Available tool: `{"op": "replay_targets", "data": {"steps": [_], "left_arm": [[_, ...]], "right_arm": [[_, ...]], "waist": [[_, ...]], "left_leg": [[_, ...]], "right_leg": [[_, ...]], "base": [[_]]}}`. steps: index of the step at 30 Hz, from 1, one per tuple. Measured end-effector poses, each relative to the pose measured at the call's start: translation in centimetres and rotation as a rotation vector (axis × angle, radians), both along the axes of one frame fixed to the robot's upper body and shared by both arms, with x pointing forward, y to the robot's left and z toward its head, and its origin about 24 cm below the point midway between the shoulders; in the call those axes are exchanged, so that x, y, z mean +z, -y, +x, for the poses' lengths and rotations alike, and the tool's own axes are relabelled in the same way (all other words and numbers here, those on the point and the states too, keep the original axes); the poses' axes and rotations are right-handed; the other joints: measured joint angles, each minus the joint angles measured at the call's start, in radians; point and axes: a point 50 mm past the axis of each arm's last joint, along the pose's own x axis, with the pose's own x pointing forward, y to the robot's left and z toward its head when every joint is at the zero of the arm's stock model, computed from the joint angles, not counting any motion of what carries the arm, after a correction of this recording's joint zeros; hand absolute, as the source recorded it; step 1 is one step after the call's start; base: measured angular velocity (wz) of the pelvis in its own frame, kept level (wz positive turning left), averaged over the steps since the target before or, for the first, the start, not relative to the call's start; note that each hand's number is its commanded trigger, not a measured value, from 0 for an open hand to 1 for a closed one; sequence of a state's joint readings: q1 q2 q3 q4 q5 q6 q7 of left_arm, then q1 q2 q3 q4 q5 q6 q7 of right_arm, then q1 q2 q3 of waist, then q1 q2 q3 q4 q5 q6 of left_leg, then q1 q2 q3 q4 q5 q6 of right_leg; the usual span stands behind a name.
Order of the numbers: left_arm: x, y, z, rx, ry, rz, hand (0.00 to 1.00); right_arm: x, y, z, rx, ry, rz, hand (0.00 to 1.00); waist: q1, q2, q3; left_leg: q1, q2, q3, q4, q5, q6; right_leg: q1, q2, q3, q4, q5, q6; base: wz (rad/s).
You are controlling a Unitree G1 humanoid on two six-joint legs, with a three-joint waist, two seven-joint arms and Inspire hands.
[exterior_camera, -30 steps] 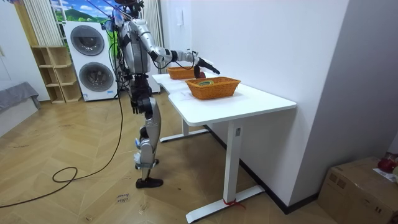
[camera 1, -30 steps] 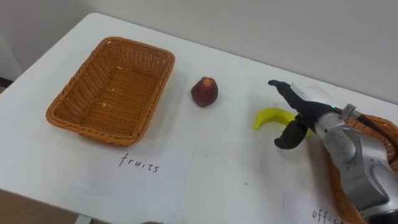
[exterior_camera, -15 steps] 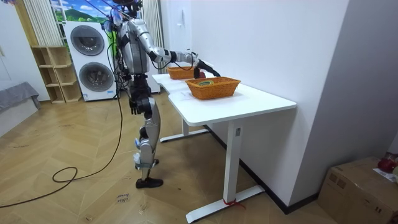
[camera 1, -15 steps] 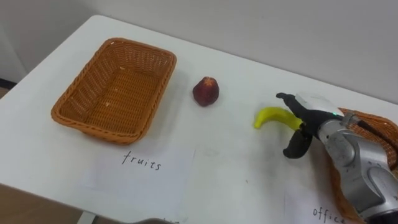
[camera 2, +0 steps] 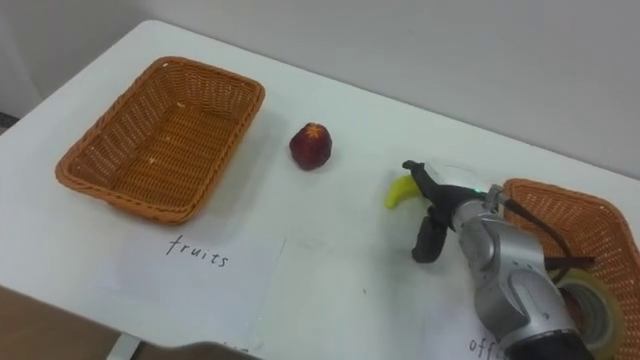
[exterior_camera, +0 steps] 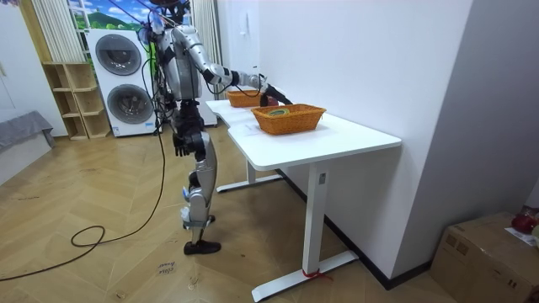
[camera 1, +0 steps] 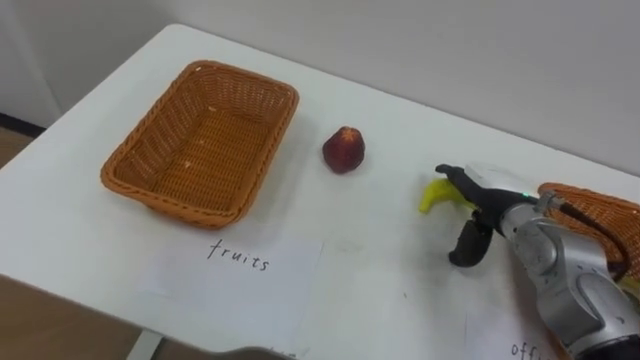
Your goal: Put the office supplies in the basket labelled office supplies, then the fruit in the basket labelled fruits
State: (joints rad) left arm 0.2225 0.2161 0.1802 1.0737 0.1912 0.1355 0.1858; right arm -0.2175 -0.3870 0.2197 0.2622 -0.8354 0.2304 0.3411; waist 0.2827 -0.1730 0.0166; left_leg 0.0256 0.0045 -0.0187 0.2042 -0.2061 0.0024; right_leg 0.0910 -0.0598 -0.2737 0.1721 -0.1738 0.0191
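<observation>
**Right hand over the banana, not yet closed**

In the left eye view, we see the right hand (camera 1: 490, 195) above the banana (camera 1: 431, 195). The banana lies on the white counter (camera 1: 390, 270), between the red fruit (camera 1: 344, 150) and the office basket (camera 1: 600, 205). The fingers (camera 1: 452, 176) reach straight over the banana. The thumb (camera 1: 470, 243) points down on the near side, apart from them, so the hand is wide and holds nothing. We cannot tell whether the fingers touch the peel. The fruit basket (camera 1: 172, 200) stands empty at the left, with a handwritten sheet (camera 1: 240, 290) before it.

In the room view, the robot stands at the counter with its right arm stretched over it. The left hand (exterior_camera: 179, 145) hangs beside the hip, and we cannot tell if it is open or closed. The washing machines (exterior_camera: 133, 101) stand behind the robot.

In the right eye view, the office basket holds what seems to be a roll of tape (camera 2: 588, 312). We judge the banana to be light, a little soft and smooth-skinned, so a strong squeeze would bruise it. The best place to take hold is the thick middle of the curve, with the fingers on the far side and the thumb on the near side, closing gently. The thin ends could slip out.
</observation>
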Motion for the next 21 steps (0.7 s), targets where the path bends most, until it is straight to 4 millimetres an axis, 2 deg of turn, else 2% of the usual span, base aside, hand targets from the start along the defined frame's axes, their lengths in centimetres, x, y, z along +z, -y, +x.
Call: {"op": "replay_targets", "data": {"steps": [12, 16, 21], "left_arm": [[0.0, -0.04, 0.22, 0.003, -0.003, 0.007, 0.0], [0.02, -0.08, 0.08, -0.006, -0.013, 0.011, 0.0], [0.01, -0.09, -0.37, -0.003, -0.028, 0.011, 0.0]], "right_arm": [[0.16, -0.11, 0.15, 0.001, 0.017, 0.001, 0.0], [0.07, -0.05, 0.13, -0.002, 0.013, 0.0, 0.0], [-0.26, 0.39, 0.43, -0.025, -0.001, -0.006, 0.0]], "waist": [[0.017, -0.001, 0.0002], [0.021, -0.003, 0.0003], [0.024, -0.007, 0.0008]], "left_leg": [[-0.007, -0.001, -0.006, -0.001, 0.0, 0.0], [-0.015, -0.002, -0.016, 0.003, 0.0, -0.001], [-0.016, -0.003, -0.024, 0.014, 0.001, -0.001]], "right_leg": [[-0.005, 0.0, -0.005, -0.002, 0.0, 0.0], [-0.004, -0.001, -0.031, -0.002, 0.0, 0.0], [0.0, -0.003, -0.043, -0.001, 0.0, 0.0]], "base": [[0.01], [0.09], [0.04]]}}
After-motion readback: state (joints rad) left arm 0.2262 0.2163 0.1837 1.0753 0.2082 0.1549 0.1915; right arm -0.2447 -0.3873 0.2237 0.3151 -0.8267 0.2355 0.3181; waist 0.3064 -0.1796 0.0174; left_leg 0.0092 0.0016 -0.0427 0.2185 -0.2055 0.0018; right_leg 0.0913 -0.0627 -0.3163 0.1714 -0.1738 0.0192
